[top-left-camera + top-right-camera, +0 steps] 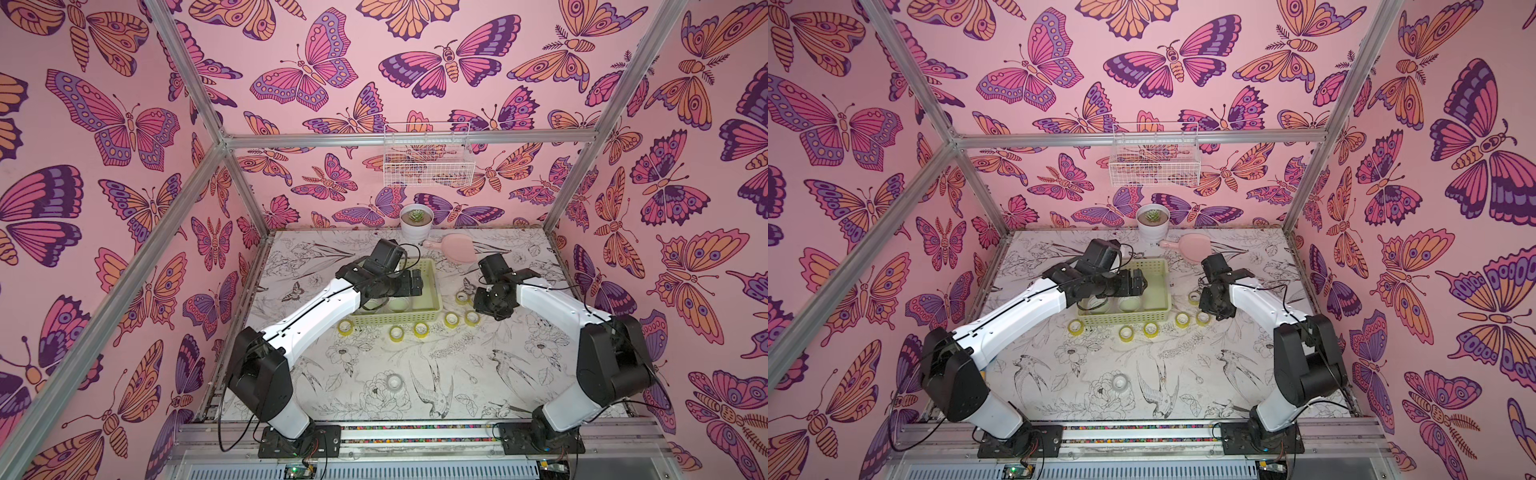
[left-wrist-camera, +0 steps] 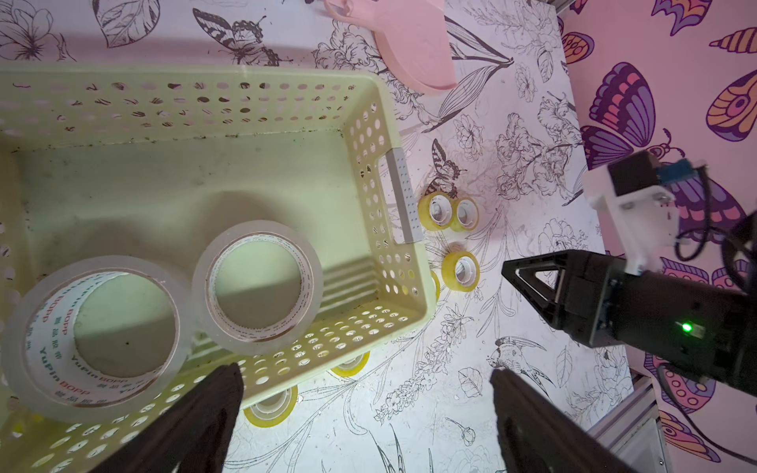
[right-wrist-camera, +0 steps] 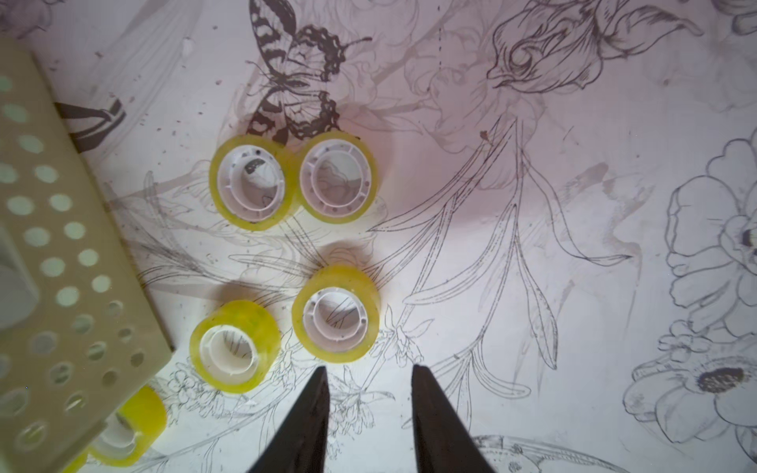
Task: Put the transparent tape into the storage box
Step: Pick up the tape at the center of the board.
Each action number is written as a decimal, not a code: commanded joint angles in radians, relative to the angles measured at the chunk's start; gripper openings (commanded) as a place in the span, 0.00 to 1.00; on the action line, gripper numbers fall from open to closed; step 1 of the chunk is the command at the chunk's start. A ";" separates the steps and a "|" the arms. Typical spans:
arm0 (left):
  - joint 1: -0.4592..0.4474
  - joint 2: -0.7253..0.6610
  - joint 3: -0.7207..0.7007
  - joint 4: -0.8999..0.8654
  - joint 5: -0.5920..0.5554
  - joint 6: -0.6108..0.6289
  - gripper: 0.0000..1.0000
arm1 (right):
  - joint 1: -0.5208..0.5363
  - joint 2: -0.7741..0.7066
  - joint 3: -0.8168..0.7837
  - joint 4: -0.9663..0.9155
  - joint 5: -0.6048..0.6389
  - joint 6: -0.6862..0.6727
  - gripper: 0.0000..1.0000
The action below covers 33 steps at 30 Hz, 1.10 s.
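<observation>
Transparent tape lies in two places as I scan from left to right. Two wide clear rolls (image 2: pixel 258 231) lie flat in the storage box (image 1: pixel 395 319), toward its near-left corner. My left gripper (image 2: pixel 366 370) hangs over them with its jaws spread wide and nothing between them.

A row of yellow rolls (image 1: pixel 396 333) lies on the table (image 1: pixel 457 374) along the box's near wall. One small colourless roll (image 1: pixel 394 382) sits alone, well toward the table's near edge.

Off the box's right wall is the cluster that matters. The nearest yellow roll (image 3: pixel 336 313) lies just beyond the tips of my right gripper (image 3: pixel 368 368). It lies flat with its core hole facing up, so its axis stands upright. The right jaws stand narrowly apart and hold nothing (I judge the roll wider than that gap). The right arm is plainly the nearer one, and the box lies close by on its left.

A neighbour roll (image 3: pixel 235 346) sits just beside the target on the box side, so I expect a careless descent could nudge it.

The table is a flat printed sheet, and I judge that light rolls will slide on it. A pink scoop (image 1: pixel 455 249) and plant pot (image 1: pixel 417 226) stand at the far edge, well apart from the short path to the box.
</observation>
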 commanded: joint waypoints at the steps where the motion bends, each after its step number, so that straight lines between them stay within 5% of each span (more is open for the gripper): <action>1: -0.009 0.018 0.017 -0.010 0.016 0.014 1.00 | -0.016 0.042 -0.001 0.018 -0.039 0.008 0.36; 20: -0.010 0.013 0.011 -0.021 0.000 0.010 1.00 | -0.035 0.151 -0.027 0.056 -0.080 -0.010 0.31; 33: -0.010 -0.002 0.002 -0.027 -0.011 0.011 1.00 | -0.035 0.130 -0.035 0.045 -0.064 -0.018 0.07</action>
